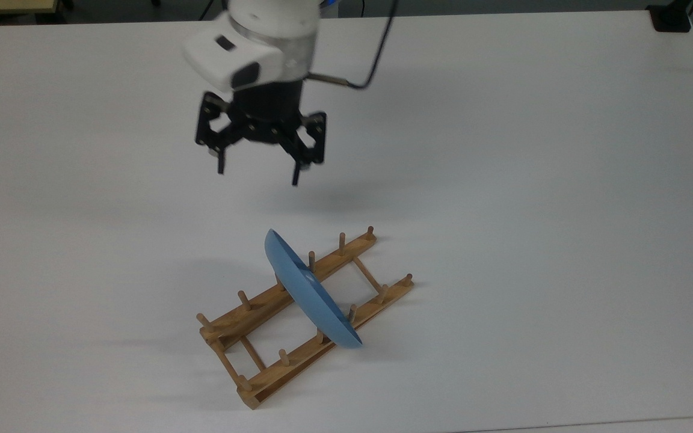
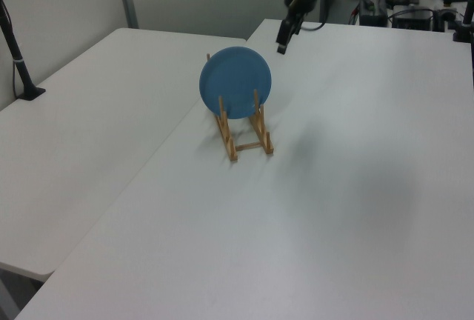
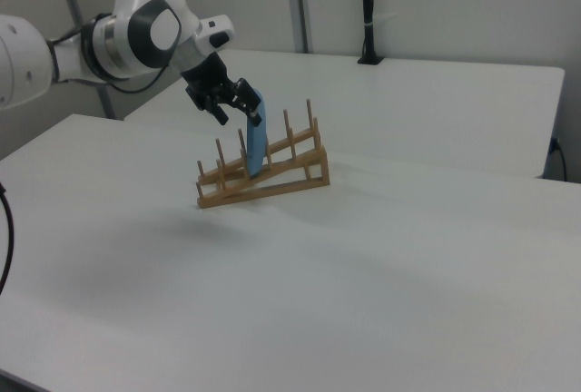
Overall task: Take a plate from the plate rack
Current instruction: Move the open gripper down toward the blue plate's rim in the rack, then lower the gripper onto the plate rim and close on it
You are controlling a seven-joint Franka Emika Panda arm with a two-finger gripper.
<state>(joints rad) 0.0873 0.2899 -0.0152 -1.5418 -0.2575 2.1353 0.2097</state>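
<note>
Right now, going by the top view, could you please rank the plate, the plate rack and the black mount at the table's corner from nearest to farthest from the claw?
1. The plate: just below the open claw in the top view, standing on edge between pegs.
2. The plate rack: beneath the plate, stretching to the top view's lower left.
3. The black mount: far off at the top view's upper right corner.

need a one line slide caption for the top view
Open gripper hovers above the white table, short of the blue plate standing on edge in the wooden plate rack.

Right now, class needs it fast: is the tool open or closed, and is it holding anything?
Tool: open, holding nothing, above the table short of the plate.
</note>
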